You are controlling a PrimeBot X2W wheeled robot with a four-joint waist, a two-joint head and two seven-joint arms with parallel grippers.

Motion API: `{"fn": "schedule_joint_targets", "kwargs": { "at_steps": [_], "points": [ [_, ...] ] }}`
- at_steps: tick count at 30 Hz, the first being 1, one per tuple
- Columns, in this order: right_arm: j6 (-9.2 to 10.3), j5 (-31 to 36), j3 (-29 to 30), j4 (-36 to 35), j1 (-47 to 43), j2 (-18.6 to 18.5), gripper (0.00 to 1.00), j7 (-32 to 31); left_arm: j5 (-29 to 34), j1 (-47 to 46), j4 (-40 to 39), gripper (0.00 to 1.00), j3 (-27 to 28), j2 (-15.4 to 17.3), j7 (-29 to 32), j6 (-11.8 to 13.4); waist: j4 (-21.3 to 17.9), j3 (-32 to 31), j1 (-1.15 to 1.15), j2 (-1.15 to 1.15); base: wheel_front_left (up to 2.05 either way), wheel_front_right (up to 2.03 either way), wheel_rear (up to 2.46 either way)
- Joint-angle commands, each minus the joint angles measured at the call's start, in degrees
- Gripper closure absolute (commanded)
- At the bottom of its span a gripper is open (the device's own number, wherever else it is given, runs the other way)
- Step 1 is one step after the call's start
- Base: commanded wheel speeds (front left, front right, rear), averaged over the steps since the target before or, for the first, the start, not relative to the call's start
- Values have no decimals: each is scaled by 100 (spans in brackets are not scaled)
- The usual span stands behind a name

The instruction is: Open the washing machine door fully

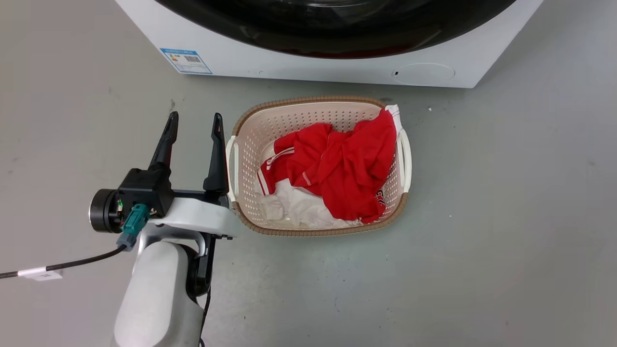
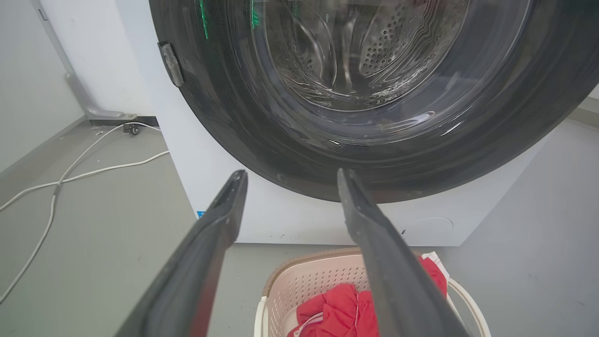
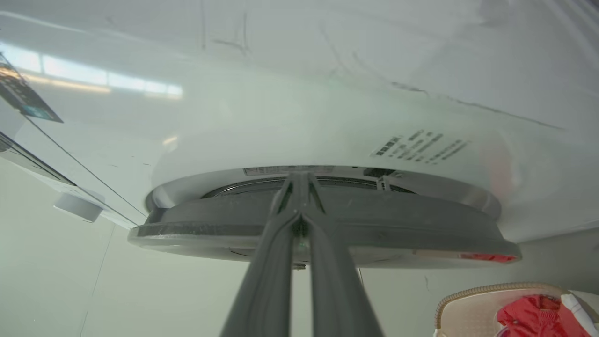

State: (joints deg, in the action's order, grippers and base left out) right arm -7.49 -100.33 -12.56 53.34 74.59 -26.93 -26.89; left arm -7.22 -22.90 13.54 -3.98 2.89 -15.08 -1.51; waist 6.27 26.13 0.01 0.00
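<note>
Head view: the left tool [image 1: 195,116] is wide open and empty, beside the basket [image 1: 308,231]. The door [image 1: 337,29] sits on the machine [image 1: 289,65]. Left wrist view: the door faces the spread fingers. Right wrist view: the right tool [image 3: 299,180] is closed, with its tips at the door's rim.

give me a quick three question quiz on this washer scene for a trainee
1. True or false: the left gripper is open, holding nothing.
2. What lies on top in the laundry basket? a) red garment b) blue towel c) grey socks
3. Fill in: the right gripper has its fingers pressed ___ at the rim of the washing machine door.

Key: 1 true; 2 a; 3 together
</note>
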Motion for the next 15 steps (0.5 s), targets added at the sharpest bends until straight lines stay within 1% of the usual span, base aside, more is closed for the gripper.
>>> {"fn": "schedule_joint_targets", "kwargs": {
  "at_steps": [1, 15],
  "points": [
    [0, 29, -46, 28, 117, 55, 100, -59, -6, -96, -20, 0, -21, -3, -13, 13, 31, 47, -1, 0, 0, 0, 0],
    [0, 405, -639, 480, 897, 313, 100, -348, -97, -216, -98, 0, -195, -2, -13, 99, 252, 364, -1, 0, 0, 0, 0]
  ]
}}
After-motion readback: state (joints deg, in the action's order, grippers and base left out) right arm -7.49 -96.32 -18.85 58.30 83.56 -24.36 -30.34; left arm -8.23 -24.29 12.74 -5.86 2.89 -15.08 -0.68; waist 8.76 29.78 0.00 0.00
